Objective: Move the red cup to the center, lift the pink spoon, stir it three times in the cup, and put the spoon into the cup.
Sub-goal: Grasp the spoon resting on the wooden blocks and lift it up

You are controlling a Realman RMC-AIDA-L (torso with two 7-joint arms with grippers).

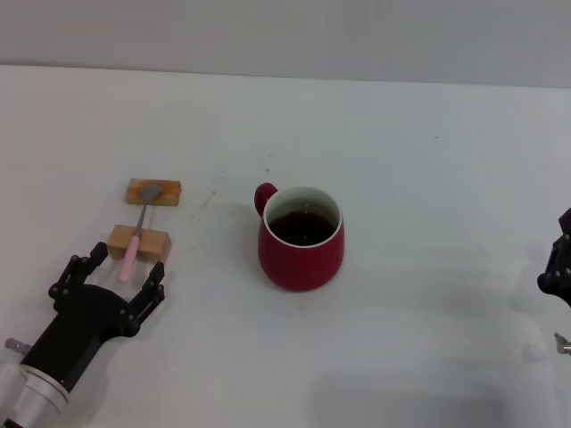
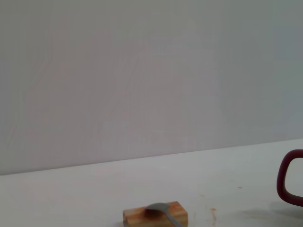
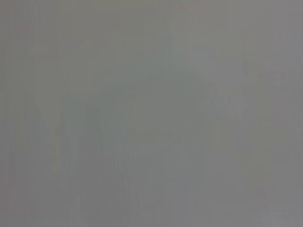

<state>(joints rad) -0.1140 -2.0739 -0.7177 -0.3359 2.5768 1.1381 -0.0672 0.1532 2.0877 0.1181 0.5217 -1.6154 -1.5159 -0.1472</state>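
Black and spread apart, the fingers of the left gripper [image 1: 120, 276] sit just short of the thin pink-handled spoon [image 1: 136, 242], which bridges two small orange-tan wooden blocks [image 1: 139, 242], its grey bowl on the far one. Closing off-centre could tip the spoon off its props or shove the near block, I judge. Further right, the squat dark-red ceramic cup [image 1: 302, 239] stands near the table's middle holding dark liquid, which hard stirring might slop; the right gripper [image 1: 558, 272] idles at the table's right edge, jaws impossible to judge.
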